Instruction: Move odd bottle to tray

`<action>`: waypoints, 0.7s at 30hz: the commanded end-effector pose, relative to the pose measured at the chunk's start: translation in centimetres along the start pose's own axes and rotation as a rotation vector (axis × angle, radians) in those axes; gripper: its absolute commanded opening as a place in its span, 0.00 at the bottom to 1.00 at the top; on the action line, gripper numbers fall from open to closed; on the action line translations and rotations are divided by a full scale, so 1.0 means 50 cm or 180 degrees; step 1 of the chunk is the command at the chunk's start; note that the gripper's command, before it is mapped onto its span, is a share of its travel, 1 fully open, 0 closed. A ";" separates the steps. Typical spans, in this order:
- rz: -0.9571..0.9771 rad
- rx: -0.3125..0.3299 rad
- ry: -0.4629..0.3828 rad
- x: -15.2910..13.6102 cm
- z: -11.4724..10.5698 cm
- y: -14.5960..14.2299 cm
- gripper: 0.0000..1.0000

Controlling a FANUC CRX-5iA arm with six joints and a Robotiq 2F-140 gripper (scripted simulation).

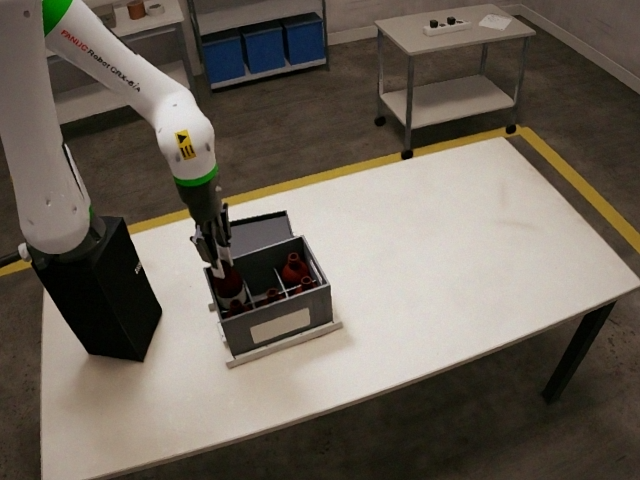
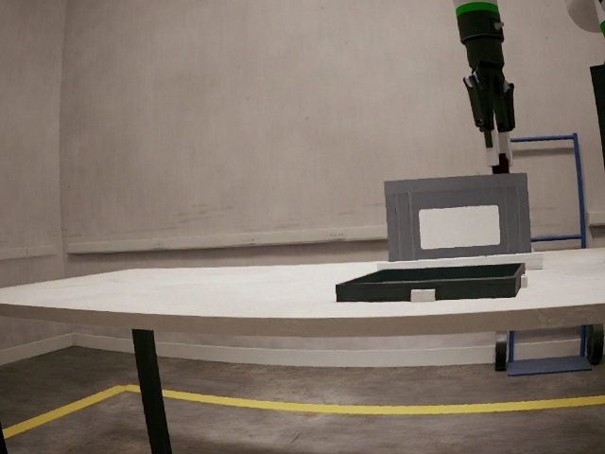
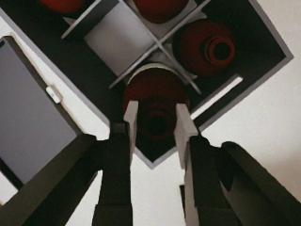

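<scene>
A grey crate (image 1: pixel 310 308) (image 2: pixel 400 219) (image 3: pixel 122 38) with dividers stands on the table and holds dark red bottles. My gripper (image 1: pixel 219 260) (image 2: pixel 498 158) (image 3: pixel 156 116) reaches straight down at the crate's left rear corner cell. It is shut on the neck of the bottle (image 1: pixel 227 283) (image 2: pixel 498 169) (image 3: pixel 156 90) there, which stands upright. Other bottles (image 1: pixel 295 268) (image 1: pixel 271 295) (image 3: pixel 203 47) stand in their cells. One cell is empty. The dark low tray (image 1: pixel 255 229) (image 2: pixel 440 288) (image 3: pixel 32 126) lies right behind the crate and is empty.
The robot's black base box (image 1: pixel 98 294) stands on the table left of the crate. A white skid (image 1: pixel 284 343) sticks out under the crate's front. A cart (image 1: pixel 449 31) and shelves stand beyond the table. A blue hand truck (image 2: pixel 577 195) stands behind it.
</scene>
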State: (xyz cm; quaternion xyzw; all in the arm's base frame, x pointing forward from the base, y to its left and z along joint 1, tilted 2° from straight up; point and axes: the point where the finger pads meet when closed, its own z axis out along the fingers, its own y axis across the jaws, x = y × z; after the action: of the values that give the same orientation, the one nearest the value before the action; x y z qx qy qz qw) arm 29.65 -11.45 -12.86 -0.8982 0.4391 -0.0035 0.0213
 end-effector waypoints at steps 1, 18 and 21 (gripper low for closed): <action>-0.0001 0.0002 0.0003 0.001 -0.003 -0.001 0.10; -0.0001 0.0002 0.0003 0.001 -0.038 -0.001 0.10; -0.0001 0.0002 0.0003 0.001 -0.043 -0.001 0.10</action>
State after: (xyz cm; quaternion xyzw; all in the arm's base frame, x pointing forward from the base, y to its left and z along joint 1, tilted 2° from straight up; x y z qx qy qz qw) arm 29.60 -11.52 -10.88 -0.8982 0.4391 -0.0035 0.0213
